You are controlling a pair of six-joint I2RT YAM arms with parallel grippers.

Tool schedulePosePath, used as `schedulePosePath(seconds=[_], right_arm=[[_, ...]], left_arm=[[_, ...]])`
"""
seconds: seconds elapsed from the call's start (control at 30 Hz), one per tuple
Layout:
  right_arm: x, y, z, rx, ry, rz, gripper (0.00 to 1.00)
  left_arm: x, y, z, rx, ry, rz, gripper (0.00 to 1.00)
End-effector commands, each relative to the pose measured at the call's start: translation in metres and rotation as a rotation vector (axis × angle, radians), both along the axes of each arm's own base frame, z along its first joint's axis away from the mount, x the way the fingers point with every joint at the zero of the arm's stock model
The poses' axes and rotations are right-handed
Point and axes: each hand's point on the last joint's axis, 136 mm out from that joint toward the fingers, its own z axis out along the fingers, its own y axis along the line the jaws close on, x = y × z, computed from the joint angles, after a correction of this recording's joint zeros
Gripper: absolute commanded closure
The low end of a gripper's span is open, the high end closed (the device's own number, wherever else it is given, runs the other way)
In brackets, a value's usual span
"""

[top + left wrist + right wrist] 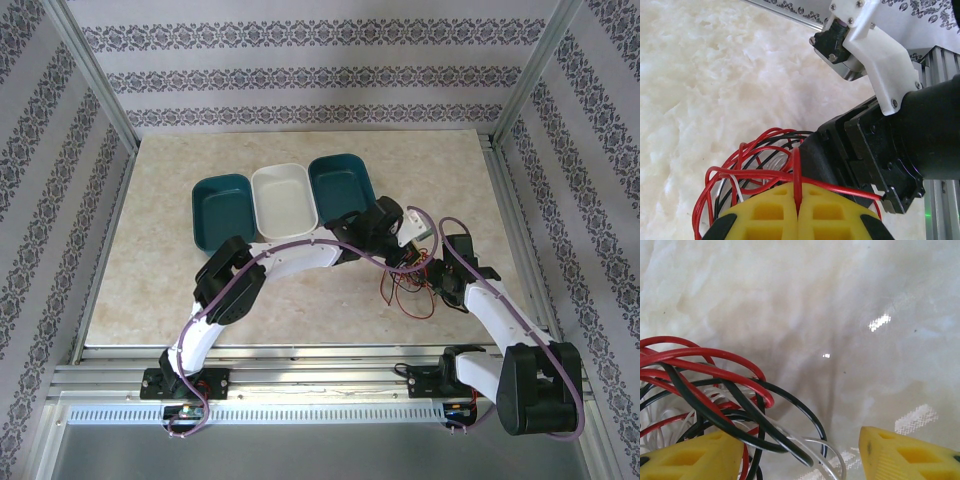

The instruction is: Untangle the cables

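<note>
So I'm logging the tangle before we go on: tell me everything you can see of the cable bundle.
The cable bundle is a knot of very thin, glossy wires, red, black and whitish, in overlapping loops over the marbled table, right of centre. The left claw is shut on one red strand. The open right claw straddles its edge, wires crossing one yellow finger.

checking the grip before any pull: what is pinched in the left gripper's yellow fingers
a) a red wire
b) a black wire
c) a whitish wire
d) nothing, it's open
a: in the left wrist view the left gripper is shut, and a red wire from the cables runs straight down into the seam where its two yellow halves meet.
</note>
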Motion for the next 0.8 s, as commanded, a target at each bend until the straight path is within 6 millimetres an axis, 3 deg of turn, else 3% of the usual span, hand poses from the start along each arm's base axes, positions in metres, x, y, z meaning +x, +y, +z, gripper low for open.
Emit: schedulePosePath(seconds=[0.0,0.3,0.5,0.63,0.77], right_arm=[[-0.001,-0.007,-0.001,-0.023,0.003,-0.031,0.37],[-0.001,-0.008,-0.003,-0.026,0.016,-0.037,0.37],[-0.002,-0.009,-0.004,-0.029,0.024,-0.043,0.38],[-0.001,-0.006,-0.003,-0.018,0.019,-0.035,0.38],[0.000,-0.001,0.007,0.009,-0.014,-0.022,0.38]], left_arm=[[0.014,0.008,0.057,-0.123,-0.064,0.048,1.00],[0.006,0.024,0.100,-0.219,-0.096,0.059,1.00],[0.001,0.025,0.117,-0.275,-0.088,0.051,1.00],[0.000,0.021,0.117,-0.289,-0.075,0.036,1.00],[0.011,0.019,0.098,-0.260,-0.044,0.063,1.00]])
